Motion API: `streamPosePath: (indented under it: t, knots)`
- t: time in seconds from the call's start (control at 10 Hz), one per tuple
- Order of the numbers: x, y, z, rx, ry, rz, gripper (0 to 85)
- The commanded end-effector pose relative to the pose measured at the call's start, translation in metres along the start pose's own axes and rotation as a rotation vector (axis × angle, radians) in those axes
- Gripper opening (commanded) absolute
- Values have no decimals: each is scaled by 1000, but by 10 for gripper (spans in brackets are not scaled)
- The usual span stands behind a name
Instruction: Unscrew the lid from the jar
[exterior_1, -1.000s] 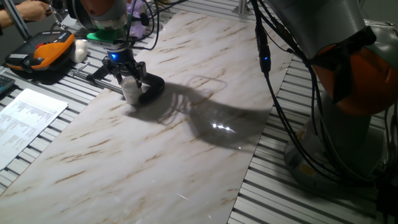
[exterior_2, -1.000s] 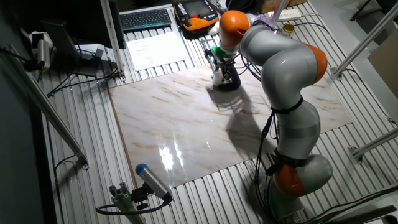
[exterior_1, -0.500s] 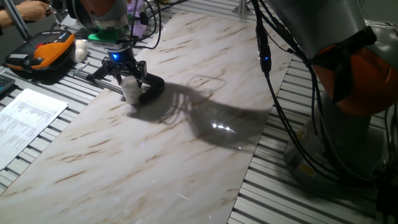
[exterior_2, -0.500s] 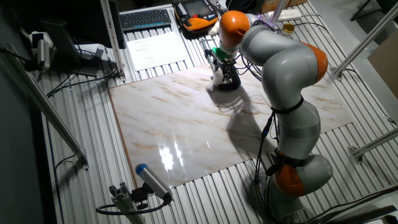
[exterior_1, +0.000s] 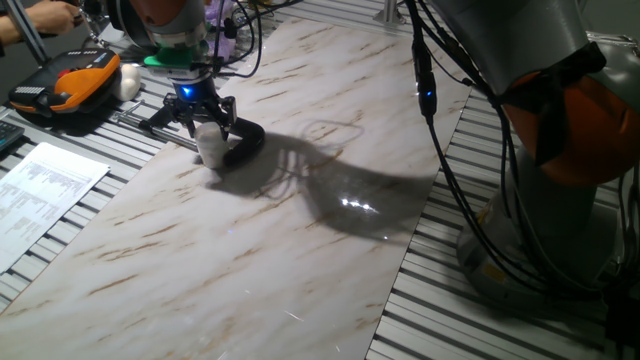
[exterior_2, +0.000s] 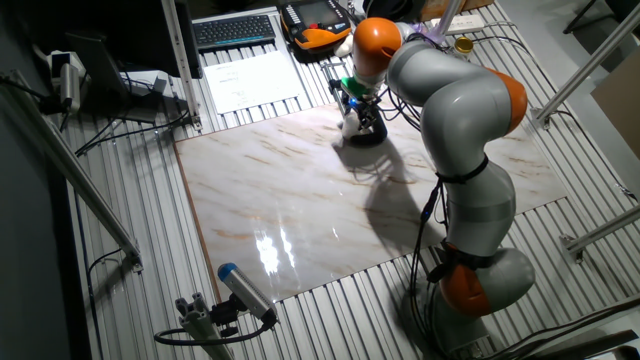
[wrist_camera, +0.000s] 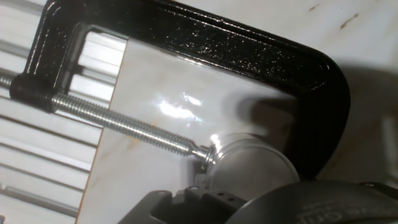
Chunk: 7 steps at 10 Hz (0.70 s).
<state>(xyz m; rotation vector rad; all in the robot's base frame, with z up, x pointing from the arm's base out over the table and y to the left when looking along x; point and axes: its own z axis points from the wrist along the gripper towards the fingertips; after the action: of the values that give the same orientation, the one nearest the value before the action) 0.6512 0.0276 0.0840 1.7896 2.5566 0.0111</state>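
The jar (exterior_1: 211, 150) is small, white and upright near the middle of the marble slab's left edge, held in a black C-clamp (exterior_1: 243, 143). My gripper (exterior_1: 206, 125) comes straight down on it, with its fingers closed around the lid (exterior_1: 206, 130) on top of the jar. The other fixed view shows the gripper (exterior_2: 352, 110) over the jar (exterior_2: 350, 126). In the hand view the lid (wrist_camera: 252, 167) is a round whitish disc pressed by the clamp's screw (wrist_camera: 124, 127) inside the black clamp frame (wrist_camera: 249, 56); the fingers themselves are hidden there.
An orange-and-black pendant (exterior_1: 65, 85) and a white rounded lump (exterior_1: 128, 80) lie just past the slab's left edge. A printed sheet (exterior_1: 40, 190) lies on the slatted table. A person's hand (exterior_1: 40, 15) is at the top left. Cables (exterior_1: 430, 90) hang from the arm.
The gripper has turned slightly around the jar's top. The jar and the clamp have not moved.
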Motion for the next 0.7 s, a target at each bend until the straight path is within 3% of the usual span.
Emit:
streamPosePath:
  t: [0.0,0.6]
  knots:
    - [0,0,1,-3,2,-7,340]
    - [1,0,1,-1,-5,-87,340]
